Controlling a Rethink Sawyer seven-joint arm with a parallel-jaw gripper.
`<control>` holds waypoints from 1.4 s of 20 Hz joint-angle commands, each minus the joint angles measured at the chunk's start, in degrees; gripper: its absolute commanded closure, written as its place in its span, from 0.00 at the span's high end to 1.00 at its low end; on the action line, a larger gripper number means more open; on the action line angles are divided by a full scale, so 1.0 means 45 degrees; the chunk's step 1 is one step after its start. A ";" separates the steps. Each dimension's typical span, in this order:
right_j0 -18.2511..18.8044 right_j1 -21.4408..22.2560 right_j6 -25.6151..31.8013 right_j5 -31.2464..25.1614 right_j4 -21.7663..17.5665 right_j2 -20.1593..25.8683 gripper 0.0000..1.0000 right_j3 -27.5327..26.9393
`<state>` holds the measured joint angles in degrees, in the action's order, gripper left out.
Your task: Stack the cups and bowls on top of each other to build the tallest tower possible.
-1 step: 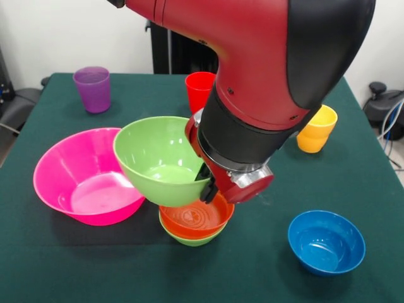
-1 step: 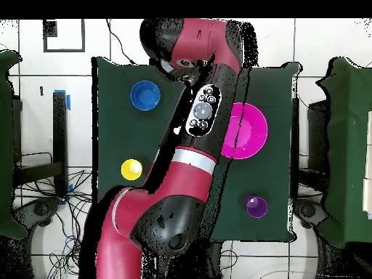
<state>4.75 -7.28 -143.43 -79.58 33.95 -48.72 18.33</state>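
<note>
Front view close, low; overhead straight down.

Table (image 1: 57,252) w/ dark green cloth cover. White wall (image 1: 38,31) behind table, evenly lit. Dark chair (image 1: 16,104) just beside table's edge in front view; black cables (image 1: 391,126) at opposite edge. Overhead: white tiled floor (image 2: 320,51) around table, cable tangle (image 2: 51,211) on floor near table corner.

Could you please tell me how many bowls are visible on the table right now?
5: pink bowl at left, large green bowl held tilted beside it, red-orange bowl nested in a small green bowl below, blue bowl front right. The arm may hide others.
</note>
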 commanded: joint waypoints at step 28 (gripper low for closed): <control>-0.0261 -0.0438 -0.0638 0.0804 0.0235 0.1293 0.00 0.0574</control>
<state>4.40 -7.46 -143.43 -79.55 36.39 -48.48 17.30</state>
